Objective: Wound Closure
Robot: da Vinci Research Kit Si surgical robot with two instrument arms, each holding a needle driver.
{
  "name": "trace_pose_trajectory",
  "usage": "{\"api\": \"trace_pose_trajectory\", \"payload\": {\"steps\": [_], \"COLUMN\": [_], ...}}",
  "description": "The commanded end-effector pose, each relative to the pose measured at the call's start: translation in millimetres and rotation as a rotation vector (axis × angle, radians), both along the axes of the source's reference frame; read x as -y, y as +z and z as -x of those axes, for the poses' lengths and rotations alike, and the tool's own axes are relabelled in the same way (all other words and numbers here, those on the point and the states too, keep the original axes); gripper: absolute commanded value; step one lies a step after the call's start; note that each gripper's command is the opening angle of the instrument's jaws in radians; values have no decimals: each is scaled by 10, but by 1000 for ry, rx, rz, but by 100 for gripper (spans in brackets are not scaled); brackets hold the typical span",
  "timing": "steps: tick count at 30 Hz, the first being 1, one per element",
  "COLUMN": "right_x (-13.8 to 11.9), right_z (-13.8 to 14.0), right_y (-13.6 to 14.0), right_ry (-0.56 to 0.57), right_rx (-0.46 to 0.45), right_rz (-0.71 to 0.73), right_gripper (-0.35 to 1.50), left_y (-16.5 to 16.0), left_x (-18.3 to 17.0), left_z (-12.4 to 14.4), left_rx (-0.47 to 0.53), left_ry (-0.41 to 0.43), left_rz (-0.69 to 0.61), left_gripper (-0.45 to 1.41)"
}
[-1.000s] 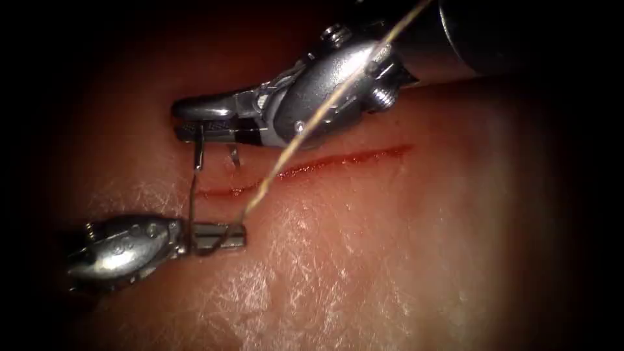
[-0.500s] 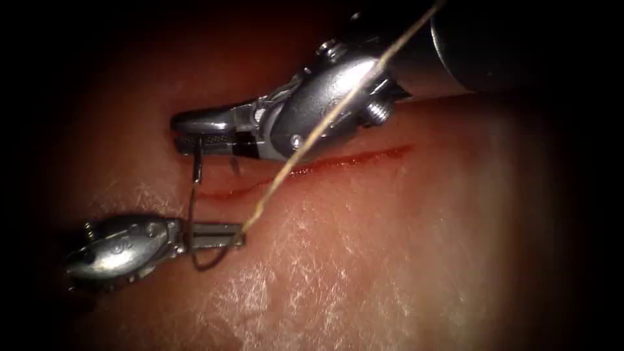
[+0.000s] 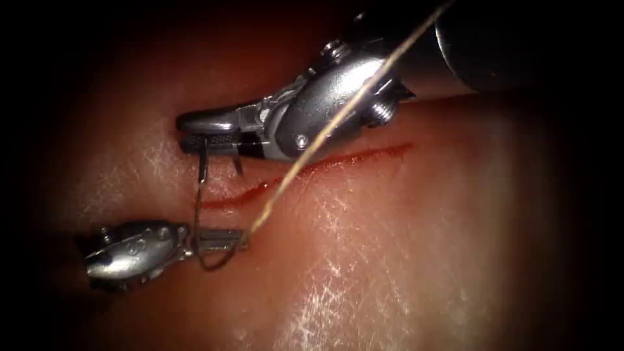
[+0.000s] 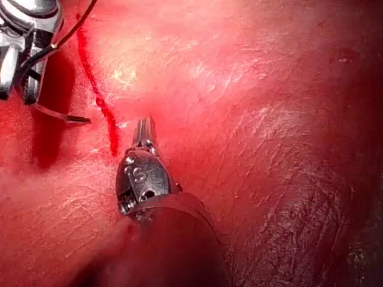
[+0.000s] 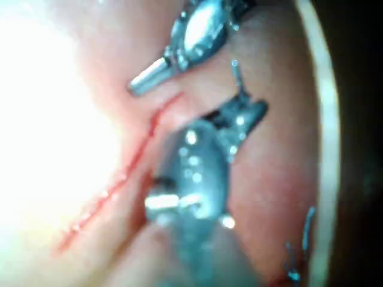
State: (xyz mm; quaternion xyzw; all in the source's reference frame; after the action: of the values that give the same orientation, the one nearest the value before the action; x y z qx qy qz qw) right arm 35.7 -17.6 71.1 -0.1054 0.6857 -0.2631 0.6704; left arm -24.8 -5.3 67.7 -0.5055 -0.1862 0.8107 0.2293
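The right tool's jaws (image 3: 195, 138) are shut on the curved needle (image 3: 197, 208), on the far side of the cut (image 3: 338, 158). From its tail the thread runs down past the cut's left end and curls under the left tool's jaws (image 3: 239, 238), the needle's whole curve lying above the tissue (image 3: 390, 260). Those jaws look shut, and I cannot tell if they pinch the thread. The thread (image 3: 325, 133) then runs from their tip up to the right. The left wrist view has the left jaws (image 4: 145, 122) resting by the cut (image 4: 99, 104).
Red fluid lines the cut along its length. The right tool's wrist (image 3: 325, 107) and dark shaft (image 3: 481, 39) hang over the cut's far side, with the thread crossing in front of them. The left tool's body (image 3: 133, 250) lies low at the near left.
The left tool has shifted a little to the right. More of the thread's lower bend now shows below its jaws. The right tool has barely moved.
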Motion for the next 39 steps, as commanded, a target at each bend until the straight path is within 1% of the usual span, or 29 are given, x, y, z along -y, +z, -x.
{"api": "trace_pose_trajectory", "payload": {"steps": [1, 11, 25, 29, 39], "right_x": [4, 17, 32, 37, 40], "right_z": [-7, -5, 2, 3, 13], "right_y": [7, 23, 31, 37, 60], "right_ry": [-2, -21, -70, -84, -94], "right_rx": [-2, 18, 27, 34, 51], "right_rz": [2, -6, -18, -28, -68], "right_gripper": [-35, -35, -35, -35, -35], "left_y": [7, 4, 3, 3, 2], "left_x": [4, 4, 4, 4, 4], "left_z": [5, 4, 3, 2, 1], "left_rx": [2, 3, 0, -1, -3], "left_ry": [-1, 0, 1, -1, -3], "left_rz": [-5, -8, -8, -6, -6], "left_gripper": [2, 2, 2, 2, 2]}}
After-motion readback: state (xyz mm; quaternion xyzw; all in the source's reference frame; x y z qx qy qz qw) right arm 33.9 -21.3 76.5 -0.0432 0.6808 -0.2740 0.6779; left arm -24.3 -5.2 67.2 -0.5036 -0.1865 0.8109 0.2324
